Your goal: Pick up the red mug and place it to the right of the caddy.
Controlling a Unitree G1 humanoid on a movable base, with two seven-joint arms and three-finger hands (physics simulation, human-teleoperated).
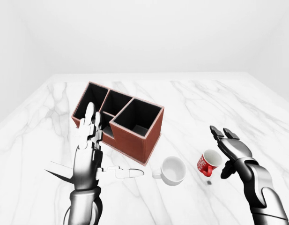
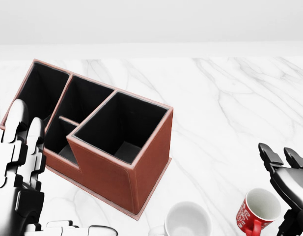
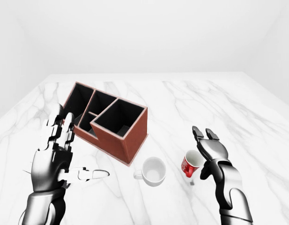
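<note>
Down at five o'clock in the head view sits the red mug point(image 2: 257, 211), upright, white inside, white lettering on its red wall, red handle pointing toward the bottom edge. Right beside it, at three o'clock from it, the right hand point(image 1: 228, 150) hangs spread wide, fingers point(image 2: 272, 156) splayed above the rim, gripping nothing. A white mug point(image 3: 152, 170) stands at nine o'clock from the red one, apart from it. The caddy point(image 1: 120, 120), reddish-brown with black compartments, lies off at ten o'clock on the marble table point(image 1: 196, 108). The left hand point(image 3: 57, 154) stands flat and open, fingers up, thumb out, holding nothing.
</note>
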